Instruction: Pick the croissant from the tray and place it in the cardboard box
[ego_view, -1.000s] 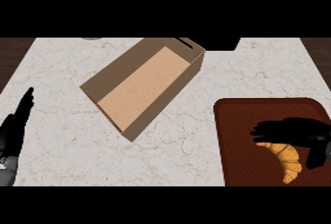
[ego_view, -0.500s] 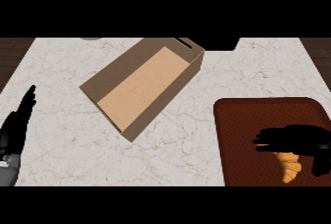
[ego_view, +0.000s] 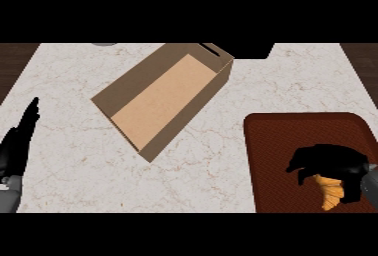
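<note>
Croissant (ego_view: 331, 192) on tray (ego_view: 295, 135), near its lower right part, partly hidden under right hand (ego_view: 328, 162). Fingers (ego_view: 303, 162) curled over top of croissant, closing round it; whole lower half pokes out. No lift visible: pastry looks to rest on tray. Cardboard box (ego_view: 166, 97) well apart from tray, up and left, open, nothing inside. Left hand (ego_view: 21, 137) far left of tray at counter (ego_view: 192, 165) edge, fingers straight, resting. Judgement: grasp under way; lift, carry, drop into box all left.
</note>
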